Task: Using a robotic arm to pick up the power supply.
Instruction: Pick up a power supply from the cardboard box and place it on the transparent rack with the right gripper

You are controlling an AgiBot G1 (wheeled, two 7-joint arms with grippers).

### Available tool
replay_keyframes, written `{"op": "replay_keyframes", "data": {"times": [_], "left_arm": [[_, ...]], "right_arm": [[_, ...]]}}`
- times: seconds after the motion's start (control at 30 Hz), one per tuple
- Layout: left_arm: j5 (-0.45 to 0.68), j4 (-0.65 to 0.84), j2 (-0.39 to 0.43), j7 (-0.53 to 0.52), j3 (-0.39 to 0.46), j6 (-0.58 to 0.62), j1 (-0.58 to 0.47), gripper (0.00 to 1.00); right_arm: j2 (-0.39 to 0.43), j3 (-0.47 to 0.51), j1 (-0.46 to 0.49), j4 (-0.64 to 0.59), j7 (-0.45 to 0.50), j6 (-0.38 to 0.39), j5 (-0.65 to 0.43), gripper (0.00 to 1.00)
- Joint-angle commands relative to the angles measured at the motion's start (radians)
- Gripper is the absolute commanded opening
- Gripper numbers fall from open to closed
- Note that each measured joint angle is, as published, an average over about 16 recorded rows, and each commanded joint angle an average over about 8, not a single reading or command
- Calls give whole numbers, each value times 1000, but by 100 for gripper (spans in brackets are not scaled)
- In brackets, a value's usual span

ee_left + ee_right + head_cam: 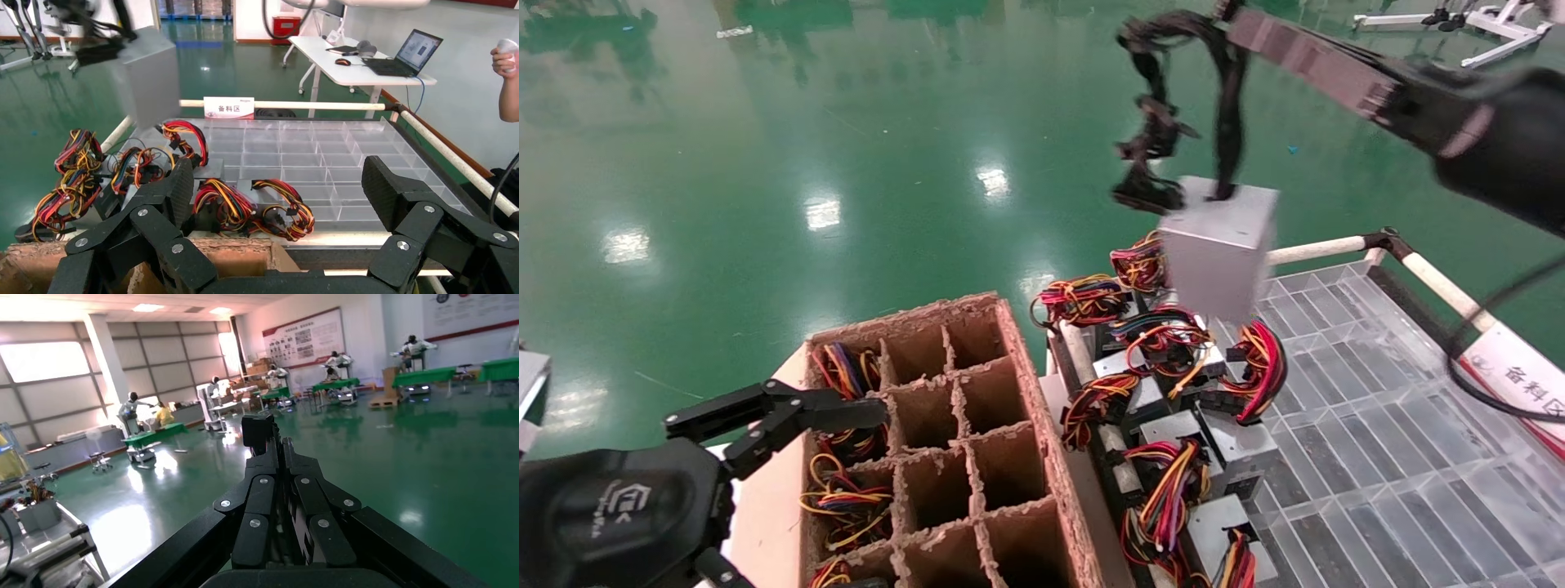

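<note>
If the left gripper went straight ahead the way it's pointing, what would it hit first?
Probably the multicoloured wire bundles just past the cardboard box's rim, directly ahead of the open left gripper; depth is unclear.

Both grippers are built of matte black textured plastic. On the left gripper (789,420), a rounded black housing is printed with a white logo, and the linked finger bars are fastened with silver round-head screws, seen in the left wrist view. The right gripper (1238,20) is made of long grey-black fingers. A thin black cable (1471,359) is looped beside the right arm.
</note>
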Motion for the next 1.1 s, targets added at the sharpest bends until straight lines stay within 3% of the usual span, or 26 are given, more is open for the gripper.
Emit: {"op": "replay_keyframes", "data": {"times": [0.03, 0.37, 0.63, 0.87, 1.1], "left_arm": [[0, 0, 0, 0, 0, 0, 0, 100], [0, 0, 0, 0, 0, 0, 0, 100], [0, 0, 0, 0, 0, 0, 0, 100], [0, 0, 0, 0, 0, 0, 0, 100], [0, 0, 0, 0, 0, 0, 0, 100]], "right_arm": [[45, 0, -8, 6, 10, -24, 0, 0], [253, 19, -113, 84, 27, -72, 49, 0], [417, 36, -243, 235, 29, -72, 125, 0], [554, 30, -388, 406, 5, -2, 221, 0], [615, -5, -556, 547, -74, 100, 355, 0]]}}
